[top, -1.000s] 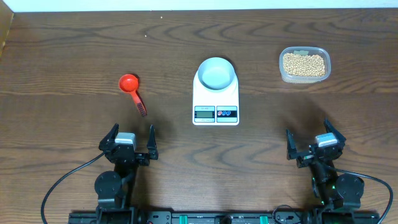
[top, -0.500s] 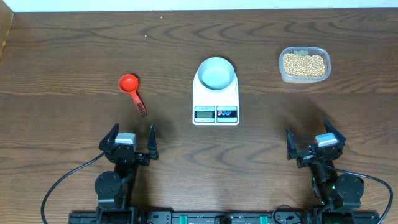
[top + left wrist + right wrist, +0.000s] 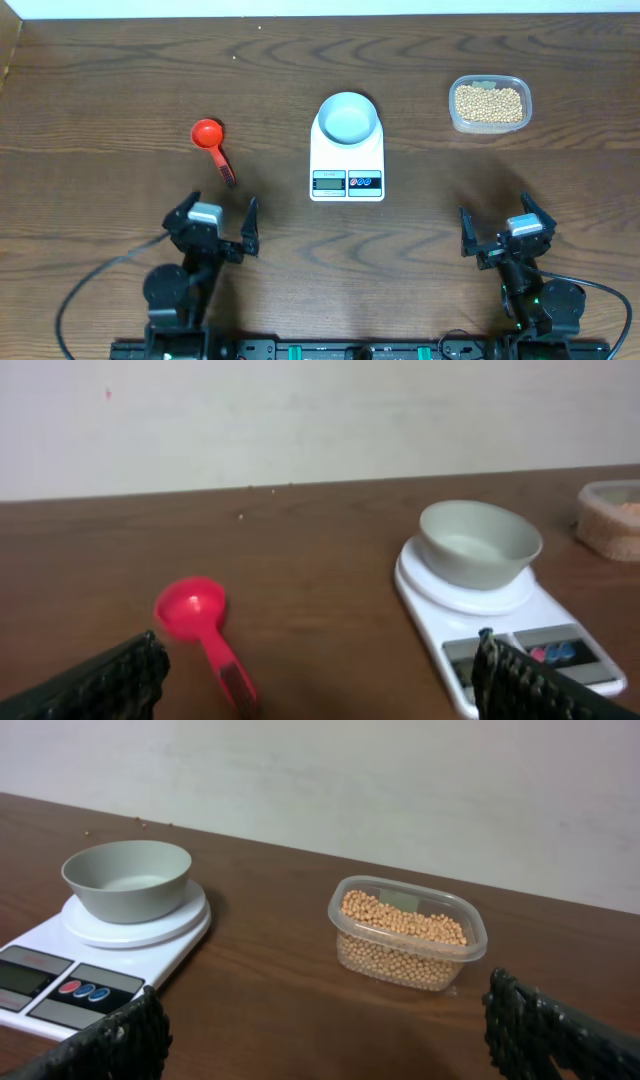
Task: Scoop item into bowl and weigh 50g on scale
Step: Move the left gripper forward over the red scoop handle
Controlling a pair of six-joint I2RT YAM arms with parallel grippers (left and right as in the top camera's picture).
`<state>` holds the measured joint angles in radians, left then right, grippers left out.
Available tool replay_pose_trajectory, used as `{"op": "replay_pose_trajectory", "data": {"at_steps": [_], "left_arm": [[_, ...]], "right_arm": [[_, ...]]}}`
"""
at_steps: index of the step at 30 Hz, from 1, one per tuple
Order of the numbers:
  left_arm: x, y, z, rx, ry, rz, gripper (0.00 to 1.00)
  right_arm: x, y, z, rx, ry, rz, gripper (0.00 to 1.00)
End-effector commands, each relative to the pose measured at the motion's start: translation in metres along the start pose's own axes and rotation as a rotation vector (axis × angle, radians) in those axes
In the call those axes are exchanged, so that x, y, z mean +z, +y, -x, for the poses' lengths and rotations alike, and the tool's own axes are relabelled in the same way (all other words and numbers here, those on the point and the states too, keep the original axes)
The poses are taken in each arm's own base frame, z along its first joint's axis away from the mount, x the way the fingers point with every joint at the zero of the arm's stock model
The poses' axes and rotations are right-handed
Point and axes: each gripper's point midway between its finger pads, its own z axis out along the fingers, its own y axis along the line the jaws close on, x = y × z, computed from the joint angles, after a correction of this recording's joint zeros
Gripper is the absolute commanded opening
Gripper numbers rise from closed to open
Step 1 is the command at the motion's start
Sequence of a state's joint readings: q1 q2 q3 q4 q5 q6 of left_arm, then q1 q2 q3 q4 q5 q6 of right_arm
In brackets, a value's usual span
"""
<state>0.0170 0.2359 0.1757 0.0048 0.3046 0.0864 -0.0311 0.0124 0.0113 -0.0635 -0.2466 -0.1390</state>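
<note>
Both low, level, wide open: left pincer [image 3: 216,217]; right pincer [image 3: 498,224]

**One camera high above, two low at the near edge**

Overhead: looks straight down on the bench [image 3: 120,80] from high up, with the far edge at the top of frame and the near edge at the bottom. Takes in almost the whole top, all of it small.

Left wrist: sits low by the near edge, left side, facing level toward the far edge and the wall [image 3: 300,410]. Shows the left fingers [image 3: 95,685] at the lower corners, close on the scoop [image 3: 192,610], scale [image 3: 440,600] and bowl [image 3: 480,545], and clips the tub [image 3: 610,520] at the right.

Right wrist: same low, level look from the right side, past the right fingers [image 3: 560,1025]. Puts scale and bowl at the left, tub of beans [image 3: 405,920] in the centre.

Shared by all three: scale, bowl, tub.
</note>
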Motion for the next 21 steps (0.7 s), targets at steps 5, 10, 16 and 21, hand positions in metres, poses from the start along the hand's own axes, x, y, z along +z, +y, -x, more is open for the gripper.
{"op": "replay_pose_trajectory", "data": {"at_steps": [5,10,16,21], "left_arm": [[0.028,-0.014,0.053,-0.031,0.126,-0.132,1.0],[0.057,-0.012,0.061,-0.086,0.282,-0.167,0.99],[0.082,-0.005,0.066,-0.155,0.483,-0.17,0.99],[0.098,-0.001,0.066,-0.207,0.636,-0.171,0.99]], "right_arm": [[0.0,0.003,0.0,0.012,0.005,0.014,0.99],[0.0,0.003,0.0,0.012,0.005,0.014,0.99],[0.0,0.003,0.0,0.012,0.005,0.014,0.99],[0.0,0.003,0.0,0.012,0.005,0.014,0.99]]}}
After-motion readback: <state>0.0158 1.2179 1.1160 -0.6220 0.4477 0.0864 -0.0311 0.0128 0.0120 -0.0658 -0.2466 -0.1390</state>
